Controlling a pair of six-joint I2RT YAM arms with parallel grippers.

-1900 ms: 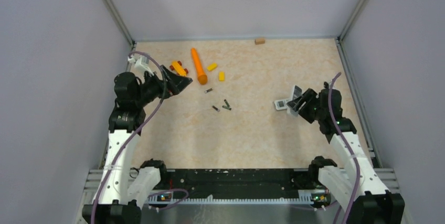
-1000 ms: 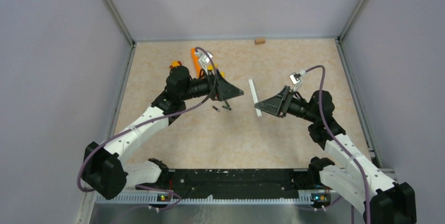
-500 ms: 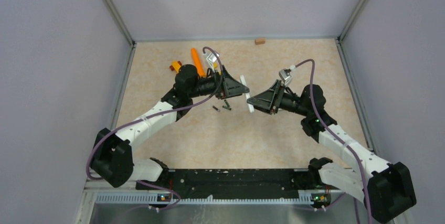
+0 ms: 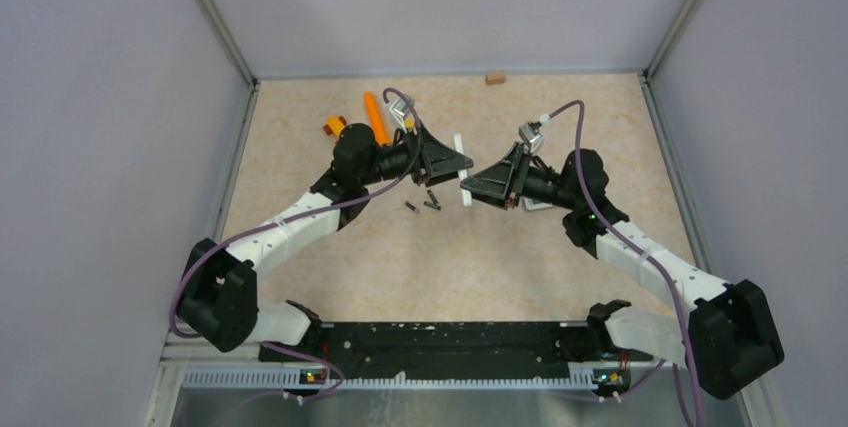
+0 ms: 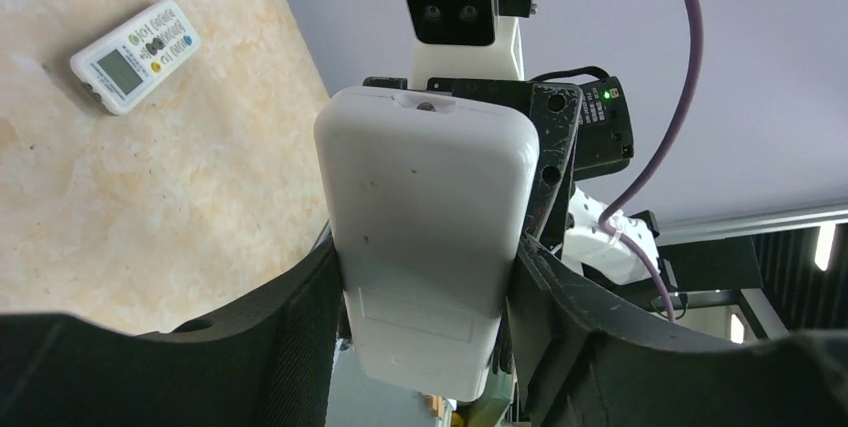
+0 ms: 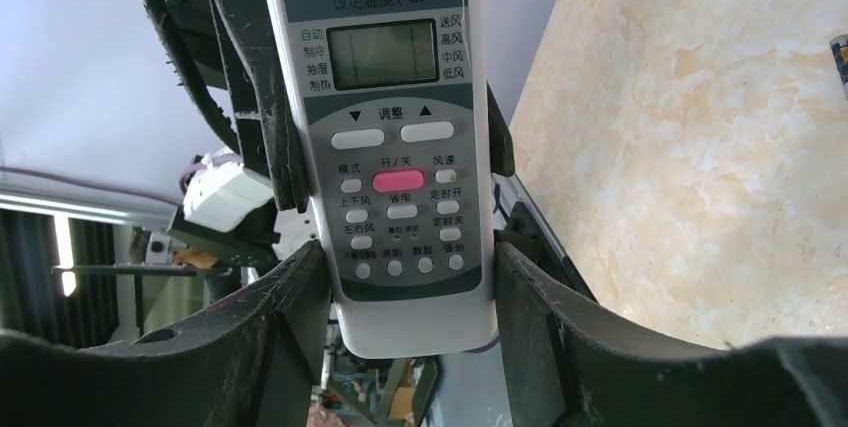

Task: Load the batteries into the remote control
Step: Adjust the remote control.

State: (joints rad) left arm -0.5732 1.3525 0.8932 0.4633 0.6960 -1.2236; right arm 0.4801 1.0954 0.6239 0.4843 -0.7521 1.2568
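The white remote control [image 4: 462, 169] hangs upright above the table's middle, between both grippers. My left gripper [image 4: 458, 161] reaches it from the left, and its fingers press the sides of the plain back [image 5: 425, 237], near the battery cover. My left gripper [image 5: 428, 277] is shut on it. My right gripper [image 4: 472, 187] comes from the right and is shut on the lower sides of the button face [image 6: 400, 147]; here too my right gripper [image 6: 410, 267] clamps it. Four batteries [image 4: 410, 207] [image 4: 432, 201] lie on the table under the left gripper.
A second small white remote [image 5: 135, 55] lies flat on the table, under the right arm [image 4: 540, 204]. An orange carrot-shaped toy [image 4: 376, 117] and an orange block [image 4: 333, 126] lie at the back left. A small brown block [image 4: 495, 77] sits by the back wall.
The right arm carried the remote leftward and up to the middle. The left arm swung in from the left, and its wide-open jaws closed onto the remote's sides.
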